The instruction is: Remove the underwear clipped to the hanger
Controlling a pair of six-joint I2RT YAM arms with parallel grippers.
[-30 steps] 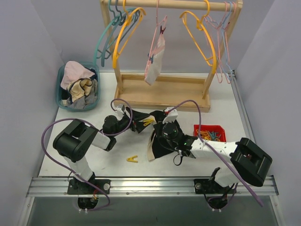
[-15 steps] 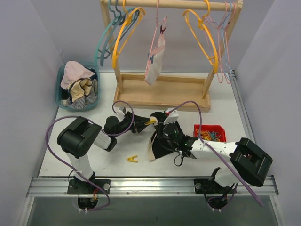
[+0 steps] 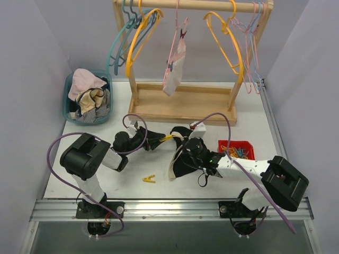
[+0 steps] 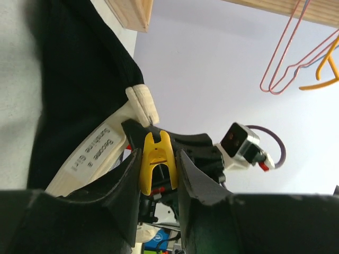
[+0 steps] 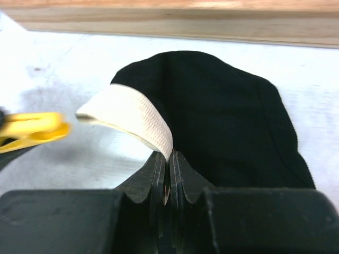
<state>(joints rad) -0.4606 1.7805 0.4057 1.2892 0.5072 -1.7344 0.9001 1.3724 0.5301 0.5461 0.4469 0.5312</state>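
My left end effector (image 4: 157,154) is clenched on a small yellow plastic clothes peg (image 4: 154,172), squeezed between both of its fingers. Just beyond the peg and to its right are the plain black soft briefs (image 4: 79,90), whose cream elastic waistband (image 4: 106,153) carries a printed label. In the right wrist view the peg sits apart from the fabric, off to the left of my right end effector (image 5: 169,164). That end effector is pinched tight on the edge of the waistband, and the black cloth spreads over the white desk (image 5: 63,58) ahead of its fingers. Far beyond both end effectors, the pale pink-white patterned briefs (image 3: 175,66) hang from a thin pink hanger (image 3: 178,21) on the wooden rack (image 3: 180,103).
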